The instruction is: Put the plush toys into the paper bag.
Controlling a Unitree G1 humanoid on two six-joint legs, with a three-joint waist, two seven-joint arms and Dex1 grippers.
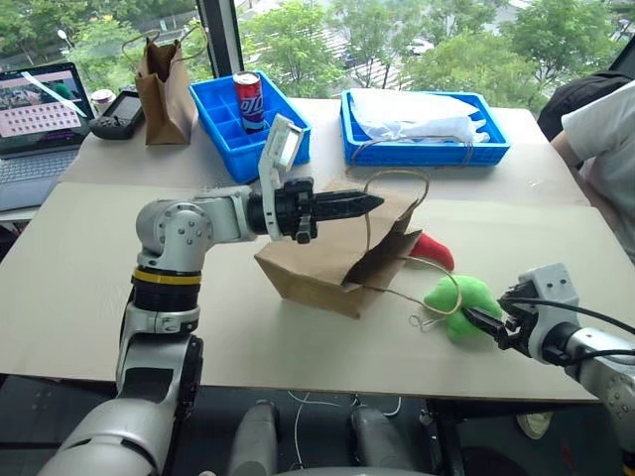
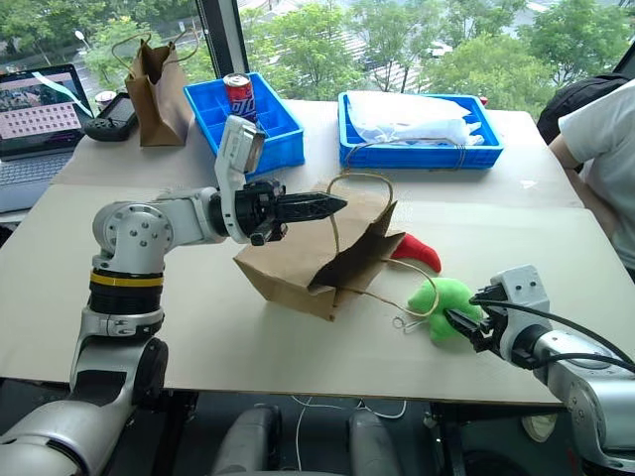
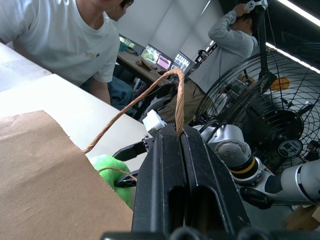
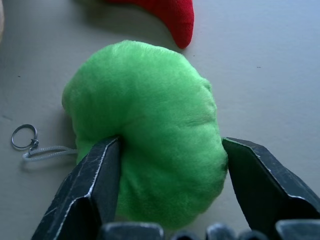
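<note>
From the head camera I see my left gripper (image 1: 369,203) pressed together on a thin twine handle (image 1: 397,177) of the creased kraft paper bag (image 1: 332,260), which hides most of the red chili plush (image 1: 434,250) beyond it. In the left wrist view the twine loop rises from between the shut black fingers (image 3: 172,165), the fuzzy green plush (image 3: 112,170) half hidden behind the bag's edge. In the right wrist view my right gripper (image 4: 170,175) is spread around that rounded green plush, one finger touching its side, with its string loop and metal ring (image 4: 24,136) lying flat beside it on the table (image 4: 270,75).

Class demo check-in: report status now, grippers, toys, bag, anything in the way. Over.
Left gripper shut on bag handle, propping paper bag. Right gripper straddling green plush, fingers open. Red chili on table behind. Second handle loops beside the plush.
</note>
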